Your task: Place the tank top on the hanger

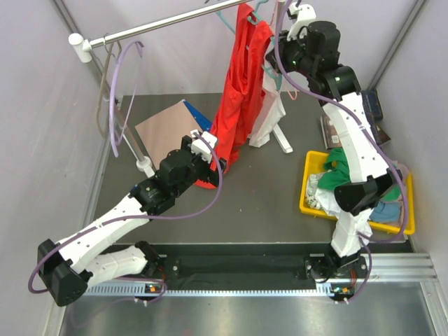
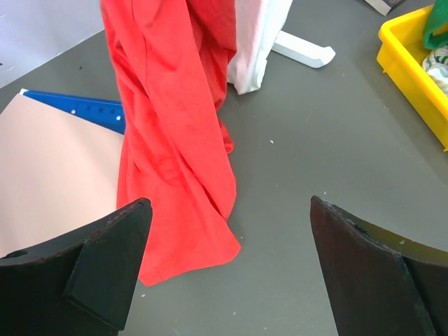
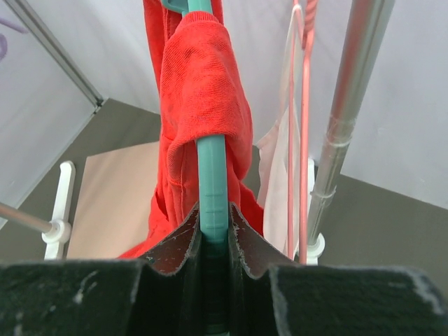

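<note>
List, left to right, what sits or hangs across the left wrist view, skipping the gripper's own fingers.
Flat tan board with a blue edge → hanging bright red fabric tank top → white hanging garment → white plastic rack foot → yellow plastic bin.

We've got two arms in shot, left arm point(image 1: 105, 229) and right arm point(image 1: 358, 136): white shells on the links, chunky black housings at the joints. A purple cable point(image 1: 221, 180) loops loose along each one. The left hand point(image 2: 229, 203) has matte black wedge fingers point(image 2: 105, 266). The right hand point(image 3: 213, 224) is black too, its pads point(image 3: 175, 246) scuffed with pale specks.
</note>
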Available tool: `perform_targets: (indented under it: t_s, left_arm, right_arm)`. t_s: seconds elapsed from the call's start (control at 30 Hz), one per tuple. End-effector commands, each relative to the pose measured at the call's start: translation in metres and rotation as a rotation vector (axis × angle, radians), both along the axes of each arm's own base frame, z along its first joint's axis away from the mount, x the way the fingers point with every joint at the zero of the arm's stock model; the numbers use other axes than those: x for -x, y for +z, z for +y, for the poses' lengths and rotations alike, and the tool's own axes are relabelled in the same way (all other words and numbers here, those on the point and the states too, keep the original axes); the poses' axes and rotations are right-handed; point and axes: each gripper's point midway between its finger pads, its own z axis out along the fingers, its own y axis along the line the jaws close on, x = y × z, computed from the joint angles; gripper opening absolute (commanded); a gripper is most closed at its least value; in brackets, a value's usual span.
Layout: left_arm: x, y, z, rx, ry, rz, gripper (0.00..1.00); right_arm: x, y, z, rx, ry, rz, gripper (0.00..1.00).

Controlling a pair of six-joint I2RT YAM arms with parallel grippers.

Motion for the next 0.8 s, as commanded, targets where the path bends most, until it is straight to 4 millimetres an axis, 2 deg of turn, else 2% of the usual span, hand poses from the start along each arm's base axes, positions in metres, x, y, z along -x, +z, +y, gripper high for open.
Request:
perform_targets:
  t_s: [0.0, 0.1, 0.17, 0.2, 0.23, 0.3, 0.37, 0.4, 0.47, 0.5, 0.57, 0.6, 0.67, 0.73, 0.77]
  left_arm:
    - [-0.003, 0.013, 0.001, 0.031, 0.006, -0.044, 0.99]
    - [-0.003, 0.013, 0.0, 0.032, 0.004, -0.041, 0.99]
    - [-0.003, 0.013, 0.0, 0.034, 0.004, -0.041, 0.99]
    - [-0.003, 0.012, 0.0, 0.032, 0.005, -0.041, 0.99]
    - [-0.003, 0.013, 0.0, 0.034, 0.006, -0.042, 0.99]
    - [-0.002, 0.014, 0.001, 0.035, 0.007, -0.045, 0.99]
    - [-0.003, 0.015, 0.002, 0.036, 0.013, -0.048, 0.99]
    - [-0.003, 0.015, 0.003, 0.035, 0.016, -0.049, 0.99]
    - [-0.004, 0.016, 0.006, 0.035, 0.03, -0.053, 0.99]
    - [-0.004, 0.016, 0.007, 0.033, 0.036, -0.054, 0.99]
    - [-0.005, 0.019, 0.011, 0.035, 0.054, -0.067, 0.99]
    - [-0.005, 0.02, 0.012, 0.033, 0.058, -0.068, 0.99]
    - [-0.004, 0.021, 0.015, 0.032, 0.066, -0.076, 0.99]
    - [-0.004, 0.023, 0.017, 0.029, 0.071, -0.087, 0.99]
    - [-0.004, 0.023, 0.019, 0.026, 0.077, -0.089, 0.99]
  right_arm:
    - [-0.007, 0.019, -0.004, -0.038, -0.002, -0.05, 0.0]
    - [-0.012, 0.004, -0.008, -0.019, -0.025, -0.013, 0.0]
    - [-0.007, 0.005, -0.01, -0.017, -0.026, -0.016, 0.0]
    - [-0.008, -0.007, -0.01, -0.008, -0.028, 0.006, 0.0]
    - [-0.002, 0.002, -0.012, -0.02, -0.028, -0.016, 0.0]
    - [0.0, -0.001, -0.014, -0.016, -0.032, -0.013, 0.0]
    - [0.007, 0.009, -0.016, -0.024, -0.031, -0.033, 0.11]
    - [0.011, 0.013, -0.017, -0.026, -0.027, -0.039, 0.31]
    - [0.02, 0.024, -0.019, -0.028, -0.014, -0.062, 0.51]
    - [0.028, 0.034, -0.022, -0.032, -0.011, -0.082, 0.7]
    - [0.038, 0.04, -0.022, -0.031, 0.007, -0.096, 0.84]
    - [0.048, 0.048, -0.025, -0.032, 0.017, -0.111, 0.95]
    - [0.058, 0.046, -0.028, -0.018, 0.026, -0.109, 1.0]
    - [0.076, 0.057, -0.038, -0.015, 0.01, -0.139, 1.0]
    - [0.077, 0.045, -0.044, 0.0, -0.023, -0.114, 1.0]
